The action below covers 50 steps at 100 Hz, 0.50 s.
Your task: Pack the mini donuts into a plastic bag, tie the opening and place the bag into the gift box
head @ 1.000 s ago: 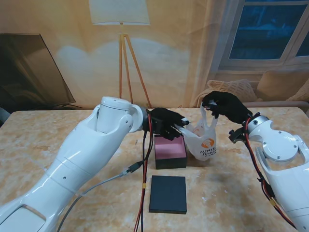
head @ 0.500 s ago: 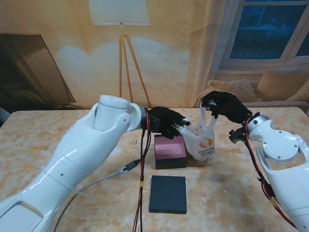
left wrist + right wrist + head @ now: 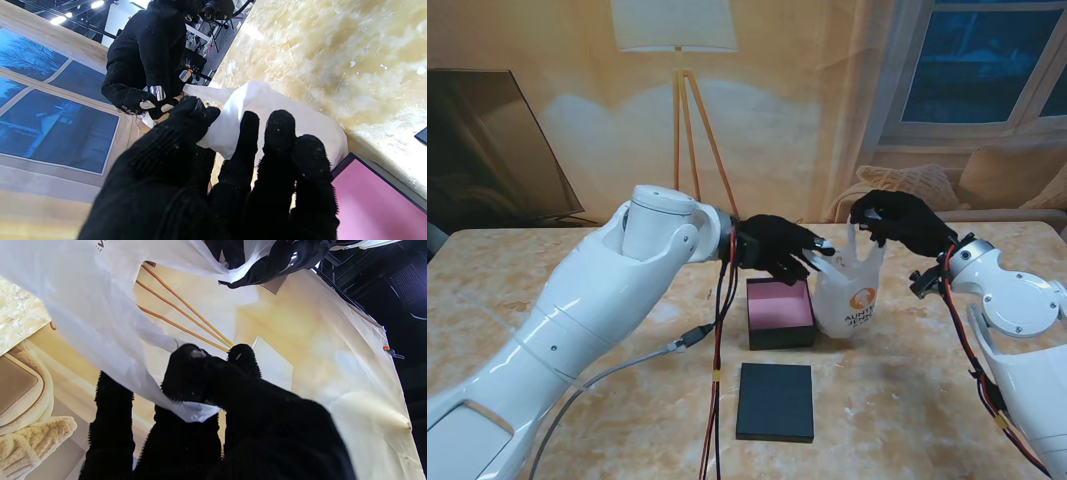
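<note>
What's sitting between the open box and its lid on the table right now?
Nothing: in the stand view, only a bare strip of table separates the gift box from the black lid nearer to me.

marble table [image 3: 547,260], floor lamp [image 3: 677,60] with wooden tripod legs against yellow wall [image 3: 547,80], dark TV [image 3: 487,150] at left, night window [image 3: 987,60] at right, cream cushions [image 3: 917,182] under it

Stand view: warm, even light, sharp, soft shadows under box [image 3: 779,312] and lid [image 3: 775,401]. Left wrist: glare blows out table [image 3: 333,50], studio lights top corner, strong edge distortion. Right wrist: backlit bag [image 3: 83,306] overexposed, gloved fingers [image 3: 186,373] near-black, little detail.
</note>
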### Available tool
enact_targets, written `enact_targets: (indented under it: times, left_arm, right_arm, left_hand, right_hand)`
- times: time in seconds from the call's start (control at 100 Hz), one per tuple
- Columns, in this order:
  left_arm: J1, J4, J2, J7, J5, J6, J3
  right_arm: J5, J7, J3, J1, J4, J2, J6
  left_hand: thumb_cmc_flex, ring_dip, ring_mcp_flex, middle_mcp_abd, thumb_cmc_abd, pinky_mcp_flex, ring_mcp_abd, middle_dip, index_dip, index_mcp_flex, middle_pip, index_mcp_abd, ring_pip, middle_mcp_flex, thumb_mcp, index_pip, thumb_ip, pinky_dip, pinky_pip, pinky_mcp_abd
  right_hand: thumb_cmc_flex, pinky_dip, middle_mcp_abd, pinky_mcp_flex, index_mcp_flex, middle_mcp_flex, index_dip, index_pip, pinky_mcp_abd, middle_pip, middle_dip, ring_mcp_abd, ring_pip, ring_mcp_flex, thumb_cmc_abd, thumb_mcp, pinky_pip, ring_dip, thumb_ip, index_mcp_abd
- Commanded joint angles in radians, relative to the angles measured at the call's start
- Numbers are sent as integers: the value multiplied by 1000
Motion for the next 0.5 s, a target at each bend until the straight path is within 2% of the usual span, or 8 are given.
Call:
enact_targets:
  times: [0.0,0.1,0.16,0.22,0.31,0.42,0.49]
  left_arm:
    - [3,9,16,-43,19,-17,-2]
    - [-5,32,40,-126,48,-85,11]
    - [-13,51,51,-178,55,-120,18]
    - [-22,74,60,-224,63,-164,28]
    - [-40,114,67,-291,74,-221,46]
    - [-51,139,70,-317,93,-269,62]
    - [-45,133,70,-298,114,-283,68]
  right_arm:
    - [2,16,-5,-8,0,-4,7]
    - [5,22,-6,-6,3,-3,6]
    - [8,26,-6,-5,6,-3,5]
    - [11,30,-6,-5,7,-2,5]
    - [13,36,-8,-4,7,-1,8]
    - [15,39,-11,-4,6,-1,14]
    - [16,41,-12,-5,6,-1,16]
  left_hand:
    - [-22,21,-32,9,14,-38,3,-22,13,-25,-25,-65,-17,-57,-26,-25,24,8,-42,-52]
    - [-55,30,-104,9,32,-84,-10,-18,11,-62,-75,-137,-56,-134,-30,-49,31,-1,-104,-58]
    - [-57,32,-134,9,44,-98,-15,-20,-7,-84,-117,-169,-91,-167,-12,-67,45,-4,-147,-63]
    - [-72,30,-161,7,58,-110,-20,-29,-47,-109,-153,-188,-123,-196,16,-88,72,-2,-178,-65]
    - [-55,17,-192,0,53,-125,-35,-51,-80,-149,-200,-213,-166,-234,55,-96,78,-9,-223,-70]
    - [-23,20,-193,-6,26,-128,-49,-56,-102,-168,-213,-248,-179,-243,131,-87,86,-3,-238,-69]
    - [-5,40,-179,-10,8,-116,-55,-36,-105,-161,-190,-260,-157,-234,170,-66,82,2,-237,-70]
  right_hand:
    - [52,23,-99,5,5,68,5,-3,-3,76,36,-48,32,21,32,74,25,24,38,-25]
    - [53,24,-100,7,5,69,5,-5,-1,74,36,-48,32,21,32,73,25,24,38,-27]
    - [52,25,-98,6,3,69,6,-6,-3,73,36,-48,32,21,31,73,24,24,38,-27]
    - [53,26,-97,6,3,69,6,-7,-2,73,37,-48,32,21,31,72,23,24,37,-25]
    - [53,26,-99,6,3,69,5,-8,-1,72,37,-47,32,20,31,73,23,24,37,-25]
    - [53,28,-96,5,3,69,5,-10,-1,72,37,-46,31,20,30,72,22,24,37,-25]
    - [54,29,-98,7,2,68,5,-11,-1,71,37,-46,31,20,31,71,22,24,36,-26]
